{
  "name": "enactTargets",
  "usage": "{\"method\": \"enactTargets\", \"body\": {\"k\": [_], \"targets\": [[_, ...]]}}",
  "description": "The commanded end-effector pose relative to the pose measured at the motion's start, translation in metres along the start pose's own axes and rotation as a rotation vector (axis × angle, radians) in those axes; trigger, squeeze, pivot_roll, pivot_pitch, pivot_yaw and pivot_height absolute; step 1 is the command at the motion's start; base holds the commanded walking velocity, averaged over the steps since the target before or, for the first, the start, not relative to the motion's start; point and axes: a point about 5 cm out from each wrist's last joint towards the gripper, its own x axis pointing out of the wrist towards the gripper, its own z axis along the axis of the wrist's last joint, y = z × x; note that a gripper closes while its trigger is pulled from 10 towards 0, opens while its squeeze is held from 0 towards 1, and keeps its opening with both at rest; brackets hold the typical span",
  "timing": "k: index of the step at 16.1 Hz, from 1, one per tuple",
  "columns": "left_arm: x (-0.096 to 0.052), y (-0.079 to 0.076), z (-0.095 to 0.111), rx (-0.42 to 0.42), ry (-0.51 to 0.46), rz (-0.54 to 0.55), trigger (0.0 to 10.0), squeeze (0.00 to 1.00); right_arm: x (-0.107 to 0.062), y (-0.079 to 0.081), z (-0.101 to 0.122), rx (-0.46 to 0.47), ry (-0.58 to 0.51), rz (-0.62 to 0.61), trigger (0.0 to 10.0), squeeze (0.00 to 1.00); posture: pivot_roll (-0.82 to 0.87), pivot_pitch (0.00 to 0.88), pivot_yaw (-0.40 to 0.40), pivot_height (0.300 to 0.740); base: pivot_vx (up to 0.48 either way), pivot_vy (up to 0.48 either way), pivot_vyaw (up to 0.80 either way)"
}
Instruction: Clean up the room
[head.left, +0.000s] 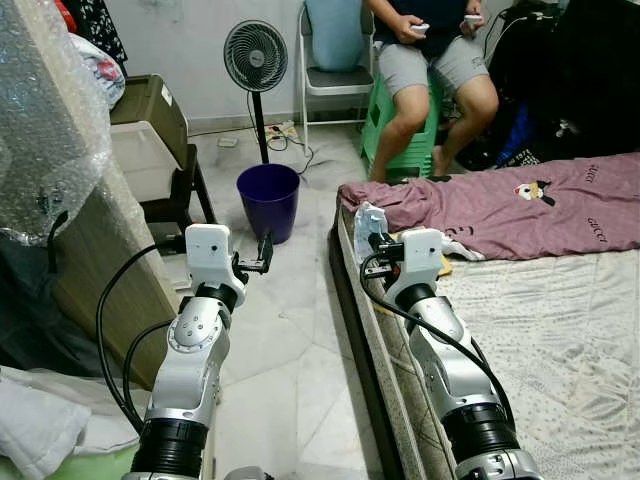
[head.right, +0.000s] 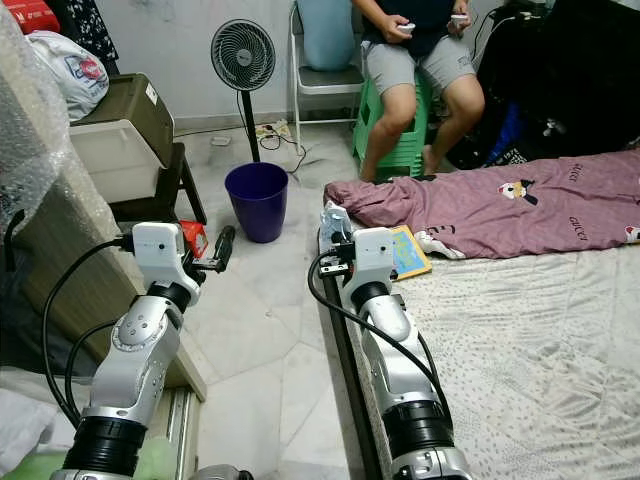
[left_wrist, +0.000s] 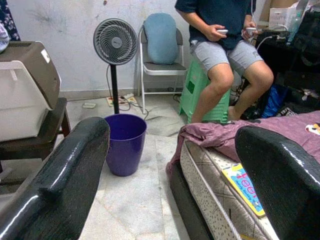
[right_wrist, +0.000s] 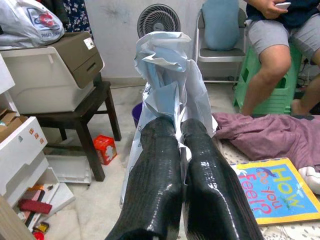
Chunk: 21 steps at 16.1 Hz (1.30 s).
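My right gripper (right_wrist: 179, 125) is shut on a crumpled white and pale blue wrapper (right_wrist: 167, 65), which sticks up past the fingertips. It is held over the left edge of the mattress (head.left: 560, 320), where the wrapper (head.left: 370, 222) shows beside the purple blanket. The purple waste bin (head.left: 268, 200) stands on the floor ahead, between the two arms. My left gripper (head.left: 262, 255) is open and empty, raised above the floor just short of the bin (left_wrist: 124, 142). A colourful picture book (head.right: 408, 250) lies on the mattress edge near the right wrist.
A person (head.left: 430, 60) sits on a green stool (head.left: 400, 125) at the back. A standing fan (head.left: 256, 60) and folding chair are behind the bin. A storage box rests on a dark stool to the left. A red carton (head.right: 193, 238) lies on the floor.
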Motion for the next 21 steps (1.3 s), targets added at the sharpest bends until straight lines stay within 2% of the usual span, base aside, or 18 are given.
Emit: {"method": "enactTargets", "body": {"k": [1, 7, 21], "targets": [[0.0022, 0.0016, 0.0042, 0.003, -0.017, 0.002, 10.0, 0.0, 0.0018, -0.0021, 0.0024, 0.002, -0.009, -0.004, 10.0, 0.0, 0.07, 0.0, 0.034, 0.74, 0.0, 0.0, 0.0], [0.0035, 0.0023, 0.0047, -0.001, -0.019, 0.012, 10.0, 0.0, 0.0037, -0.0037, 0.0017, 0.01, 0.003, -0.011, 10.0, 0.0, 0.07, 0.0, 0.031, 0.74, 0.0, 0.0, -0.15], [0.0043, 0.0023, 0.0046, 0.003, -0.016, 0.005, 10.0, 0.0, 0.0051, -0.0055, 0.0003, 0.028, 0.017, -0.028, 10.0, 0.0, 0.07, 0.0, 0.035, 0.74, 0.0, 0.0, -0.8]]}}
